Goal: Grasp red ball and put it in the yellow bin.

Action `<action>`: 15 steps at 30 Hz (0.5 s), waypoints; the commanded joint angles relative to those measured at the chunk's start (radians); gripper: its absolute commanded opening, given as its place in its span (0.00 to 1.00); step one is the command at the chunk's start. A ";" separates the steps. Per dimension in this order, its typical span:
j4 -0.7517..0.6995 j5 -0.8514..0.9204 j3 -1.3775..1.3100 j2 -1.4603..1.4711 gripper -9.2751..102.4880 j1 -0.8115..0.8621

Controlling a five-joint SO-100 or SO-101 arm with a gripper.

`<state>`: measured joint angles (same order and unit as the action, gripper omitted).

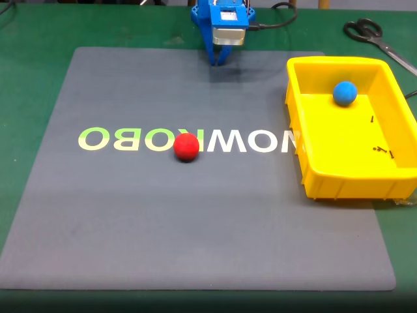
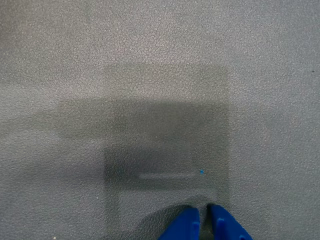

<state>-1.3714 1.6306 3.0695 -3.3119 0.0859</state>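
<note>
Red ball (image 1: 186,147) mid-mat (image 1: 130,228) — open all round, yellow bin (image 1: 306,176) well apart.

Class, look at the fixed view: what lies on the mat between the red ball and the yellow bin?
In the fixed view, between the red ball and the yellow bin lies bare grey mat with printed white lettering.

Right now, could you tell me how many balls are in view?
2. The red ball sits on the grey mat, over the lettering. The blue ball lies inside the yellow bin, near its far wall.
</note>
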 commanded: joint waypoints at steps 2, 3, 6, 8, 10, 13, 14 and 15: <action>-0.006 0.009 0.032 -0.014 0.08 0.005; -0.006 0.009 0.032 -0.014 0.08 0.003; -0.006 0.009 0.032 -0.014 0.08 0.003; -0.006 0.009 0.032 -0.014 0.08 0.003; -0.006 0.009 0.032 -0.014 0.08 0.000; -0.006 0.009 0.032 -0.014 0.08 -0.002; -0.006 0.009 0.032 -0.014 0.08 -0.002; -0.006 0.009 0.032 -0.014 0.08 -0.002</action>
<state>-1.3714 1.6306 3.0695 -3.3119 0.0859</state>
